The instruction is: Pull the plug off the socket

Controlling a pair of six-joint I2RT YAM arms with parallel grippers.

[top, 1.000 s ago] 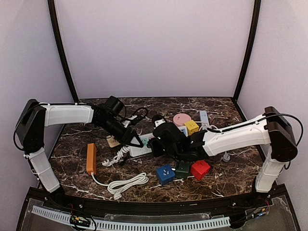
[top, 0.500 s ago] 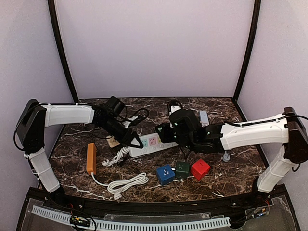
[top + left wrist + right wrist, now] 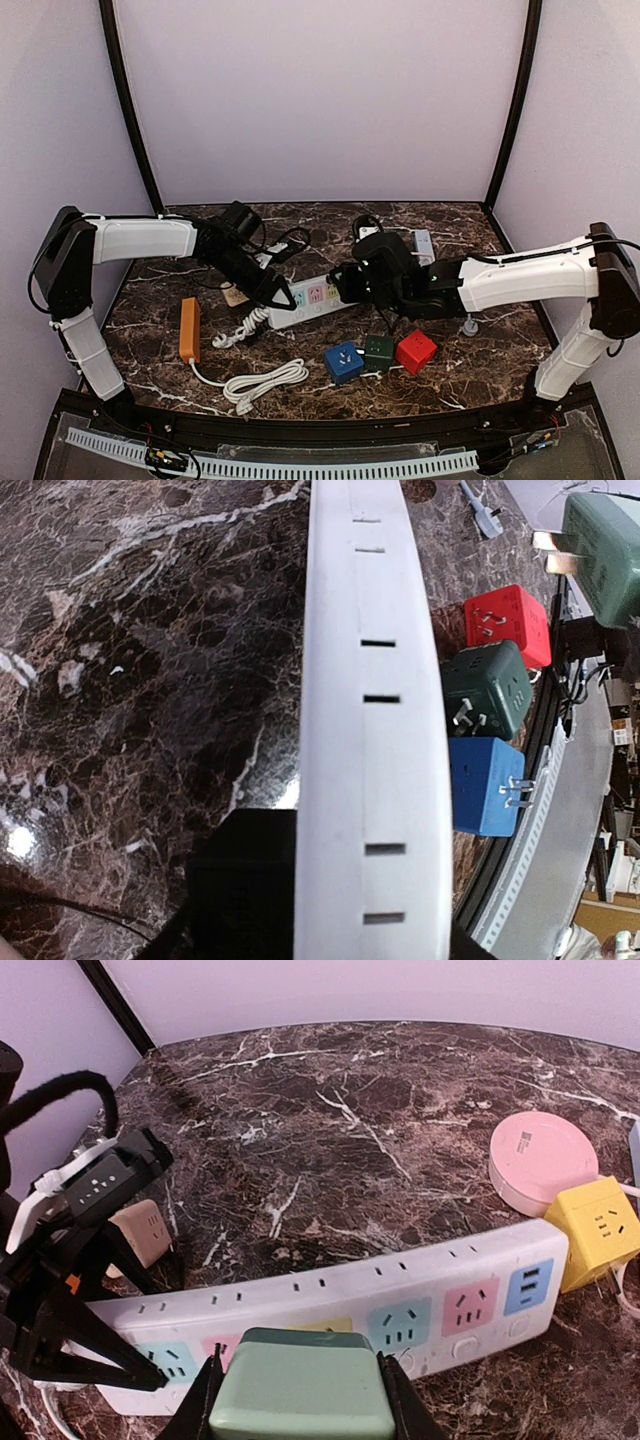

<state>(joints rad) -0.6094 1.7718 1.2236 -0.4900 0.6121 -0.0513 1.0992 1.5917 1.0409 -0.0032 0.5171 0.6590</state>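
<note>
The white power strip [image 3: 318,296] with coloured sockets lies slanted at mid-table. It also shows in the right wrist view [image 3: 420,1290] and the left wrist view [image 3: 370,730]. My left gripper [image 3: 280,296] is shut on the strip's left end, with its black fingers [image 3: 240,880] on either side of the strip. My right gripper [image 3: 350,284] is shut on a pale green plug cube [image 3: 300,1388] and holds it just above the strip, clear of the sockets. The plug also shows at the top right of the left wrist view [image 3: 605,550].
Blue [image 3: 343,361], dark green [image 3: 379,351] and red [image 3: 416,351] cube adapters sit in front of the strip. An orange adapter [image 3: 189,329] with a white cord [image 3: 262,382] lies at front left. A pink disc [image 3: 543,1160], a yellow cube [image 3: 598,1228] and a beige cube [image 3: 140,1232] lie close to the strip.
My right gripper was low over the strip's middle; it has risen and drawn back to the right with the green plug in it. The left gripper stays on the strip's end.
</note>
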